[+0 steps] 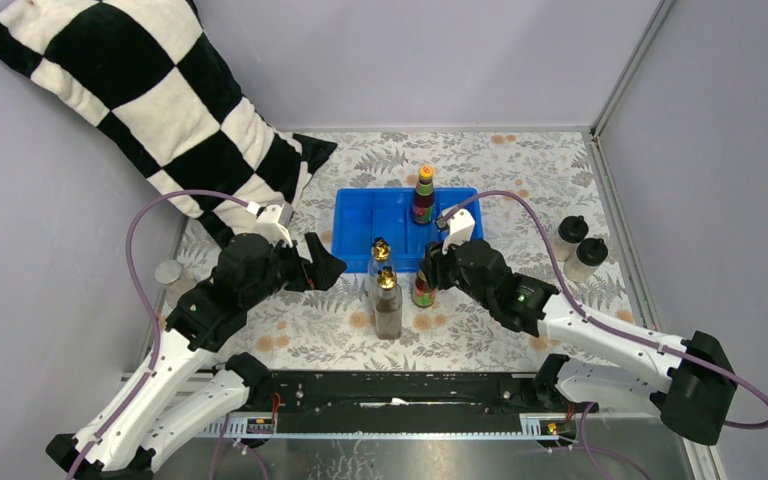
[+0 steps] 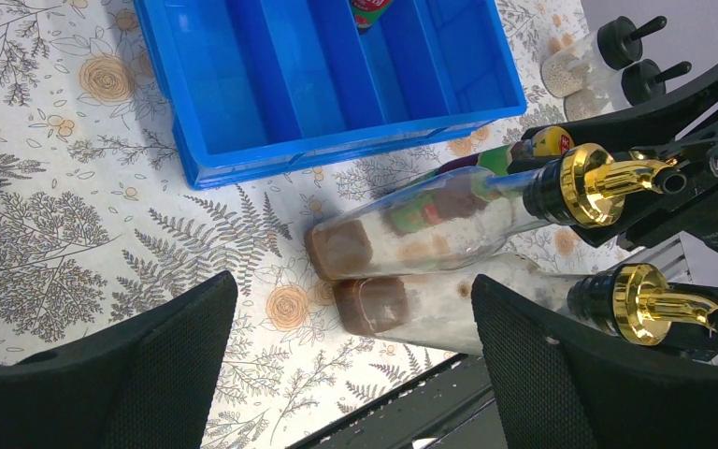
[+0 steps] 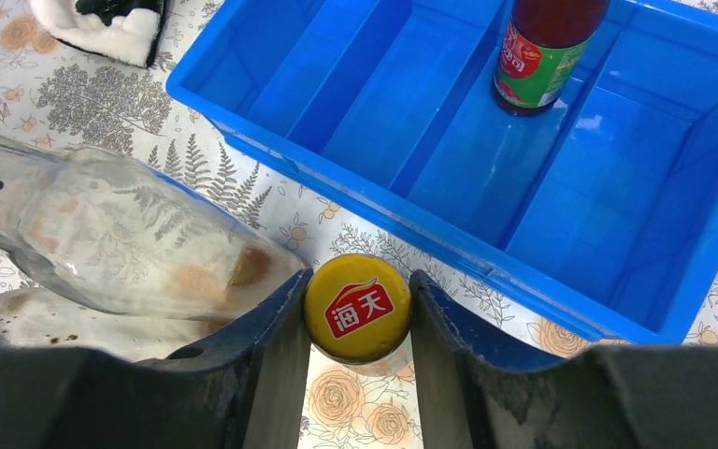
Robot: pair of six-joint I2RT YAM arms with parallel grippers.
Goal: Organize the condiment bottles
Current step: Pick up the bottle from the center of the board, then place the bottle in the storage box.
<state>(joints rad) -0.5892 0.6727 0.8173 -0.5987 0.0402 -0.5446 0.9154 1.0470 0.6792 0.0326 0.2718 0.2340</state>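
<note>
Two clear gold-spouted bottles (image 1: pixel 380 262) (image 1: pixel 388 305) stand side by side in front of the blue tray (image 1: pixel 355 240). My left gripper (image 1: pixel 325 262) is open and empty just left of them; in the left wrist view they (image 2: pixel 430 220) (image 2: pixel 449 304) lie beyond its wide-apart fingers (image 2: pixel 150 365). My right gripper (image 1: pixel 432 272) is shut on a dark orange-capped bottle (image 1: pixel 422 292); its fingers press both sides of the yellow cap (image 3: pixel 356 308). I cannot tell whether that bottle is off the table. The other orange-capped bottle (image 1: pixel 423 195) stands in the tray (image 3: pixel 542 47). Two black-capped shakers (image 1: pixel 570 235) (image 1: pixel 590 258) stand at right. One silver-lidded jar (image 1: pixel 168 272) stands far left.
A black-and-white checked pillow (image 1: pixel 150 100) lies at the back left, its corner near the tray. The tray's left compartments (image 3: pixel 337 84) hold nothing. Grey walls close in the table on the left, back and right.
</note>
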